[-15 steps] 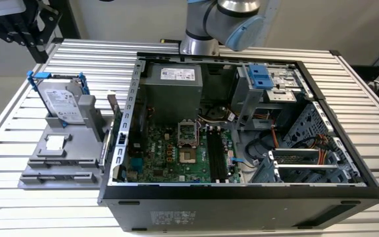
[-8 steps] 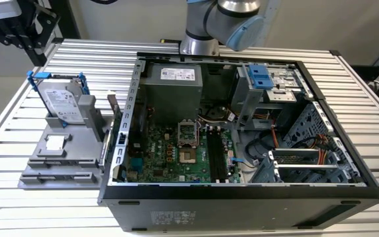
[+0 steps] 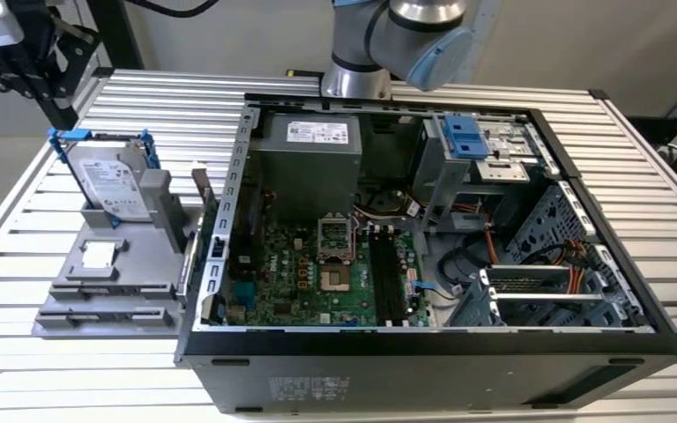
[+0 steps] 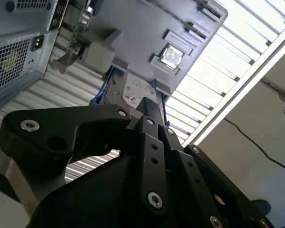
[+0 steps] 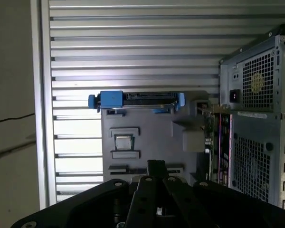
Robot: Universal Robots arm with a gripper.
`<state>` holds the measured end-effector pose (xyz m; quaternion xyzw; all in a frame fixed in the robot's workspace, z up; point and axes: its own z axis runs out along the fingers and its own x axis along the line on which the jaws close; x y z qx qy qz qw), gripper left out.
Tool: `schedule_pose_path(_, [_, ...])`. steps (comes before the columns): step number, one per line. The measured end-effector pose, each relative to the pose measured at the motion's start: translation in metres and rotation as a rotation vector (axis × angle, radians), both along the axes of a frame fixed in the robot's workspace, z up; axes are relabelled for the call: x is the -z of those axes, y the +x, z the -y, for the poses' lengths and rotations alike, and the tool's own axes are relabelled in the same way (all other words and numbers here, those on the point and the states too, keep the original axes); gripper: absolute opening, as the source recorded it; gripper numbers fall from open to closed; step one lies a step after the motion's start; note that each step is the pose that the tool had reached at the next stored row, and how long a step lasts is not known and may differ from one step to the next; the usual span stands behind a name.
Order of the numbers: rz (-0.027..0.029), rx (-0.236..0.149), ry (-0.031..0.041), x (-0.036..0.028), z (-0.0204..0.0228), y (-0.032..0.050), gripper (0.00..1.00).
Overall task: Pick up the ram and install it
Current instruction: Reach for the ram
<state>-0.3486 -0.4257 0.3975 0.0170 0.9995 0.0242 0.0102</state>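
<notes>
Black metal pincer (image 5: 155, 166), mine: closed, empty, hovering above grey plastic fixture (image 5: 147, 118); dark green ram stick (image 5: 210, 142) stands edgewise there, presented for grasping.

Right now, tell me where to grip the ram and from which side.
Pinch the ram by its upper long edge, across its two flat faces, coming from above. It stands on edge in the gray holder, close beside the computer case, so only its top looks free.

Green motherboard (image 3: 306, 275), blue-framed silver hard drive (image 3: 112, 183).
</notes>
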Motion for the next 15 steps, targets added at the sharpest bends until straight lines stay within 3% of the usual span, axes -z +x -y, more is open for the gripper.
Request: schedule_pose_path(15, [0.0000,0.020,0.0000,0.0017,0.0372,0.0000,0.00])
